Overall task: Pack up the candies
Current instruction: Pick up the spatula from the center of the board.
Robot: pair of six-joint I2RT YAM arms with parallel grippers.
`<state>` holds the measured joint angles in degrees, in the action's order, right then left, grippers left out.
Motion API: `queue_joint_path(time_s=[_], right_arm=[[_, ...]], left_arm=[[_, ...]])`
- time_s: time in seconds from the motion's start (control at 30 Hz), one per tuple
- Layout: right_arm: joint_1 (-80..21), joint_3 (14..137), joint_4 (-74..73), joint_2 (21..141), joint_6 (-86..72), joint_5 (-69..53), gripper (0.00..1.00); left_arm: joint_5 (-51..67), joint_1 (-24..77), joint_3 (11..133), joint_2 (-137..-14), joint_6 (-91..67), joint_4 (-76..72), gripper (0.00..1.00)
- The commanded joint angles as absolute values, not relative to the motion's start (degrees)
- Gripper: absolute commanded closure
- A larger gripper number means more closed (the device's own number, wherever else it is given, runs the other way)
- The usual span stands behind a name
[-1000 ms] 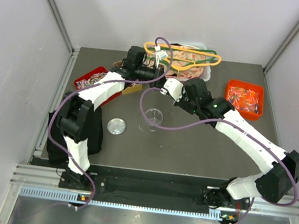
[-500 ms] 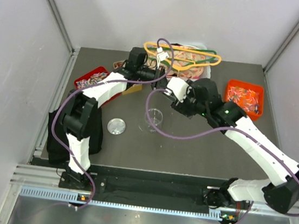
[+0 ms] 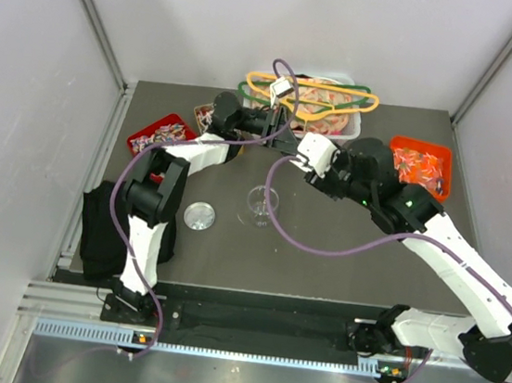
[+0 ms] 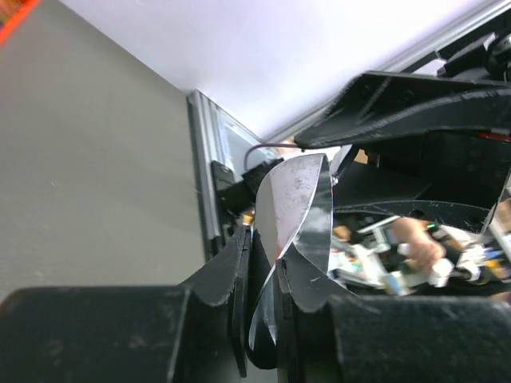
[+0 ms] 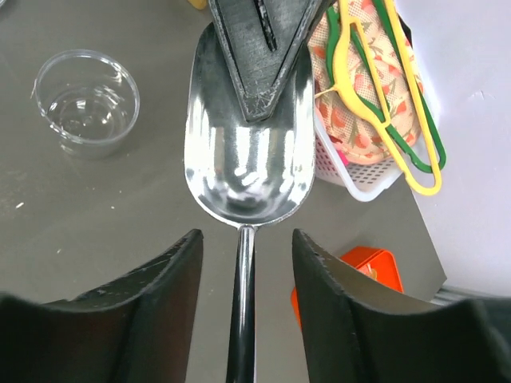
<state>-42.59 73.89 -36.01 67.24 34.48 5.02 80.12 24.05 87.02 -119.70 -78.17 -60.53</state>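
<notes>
Candies, small wrapped sweets in mixed colours, lie in two heaps well apart: one [image 3: 163, 130] in a shallow red tray [image 3: 137, 140] at the left rear of the dark grey table [image 3: 324, 247], the other [image 3: 418, 167] in a square orange tray [image 3: 393, 149] at the right rear. Between the trays, the two arms meet over a polished metal scoop [image 5: 247, 159]. The left gripper [image 4: 271, 263] is clamped on the thin wall of the scoop's bowl, with one black finger [image 4: 235, 271] on either side of the sheet metal; from the right wrist, these fingers appear as a dark wedge over the far end of the bowl. The right gripper [image 5: 245, 239] is spread wide, its fingers [image 5: 168, 279] standing to either side of the scoop's slim handle without touching it. A clear plastic cup [image 3: 262, 203] stands upright on the table nearer the arm bases than the scoop, with a round clear lid [image 3: 200, 215] lying flat to its left, apart from it. Behind the scoop, at the back edge, a white mesh basket [image 3: 353, 127] holds patterned cloth, with yellow and green clothes hangers [image 3: 324, 97] resting across it.
</notes>
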Motion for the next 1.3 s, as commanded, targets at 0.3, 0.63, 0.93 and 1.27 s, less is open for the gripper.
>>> queue_joint_path(time_s=[0.3,0.63,0.93,1.27], right_arm=[[-42.5,78.2,-34.9,70.5,33.4,5.4,0.57],[-42.2,77.4,-33.8,70.4,34.0,7.5,0.58],[-40.2,74.7,-33.0,70.2,33.9,5.9,0.64],[-38.0,73.7,-32.6,70.9,34.4,2.7,0.65]], left_arm=[[65.4,24.0,94.8,-111.8,-22.7,1.2,1.0],[70.7,23.5,91.6,-111.6,-30.0,-6.8,1.0],[72.8,23.5,90.9,-109.9,-32.7,-9.0,1.0],[74.1,23.6,90.0,-108.5,-34.6,-10.5,1.0]])
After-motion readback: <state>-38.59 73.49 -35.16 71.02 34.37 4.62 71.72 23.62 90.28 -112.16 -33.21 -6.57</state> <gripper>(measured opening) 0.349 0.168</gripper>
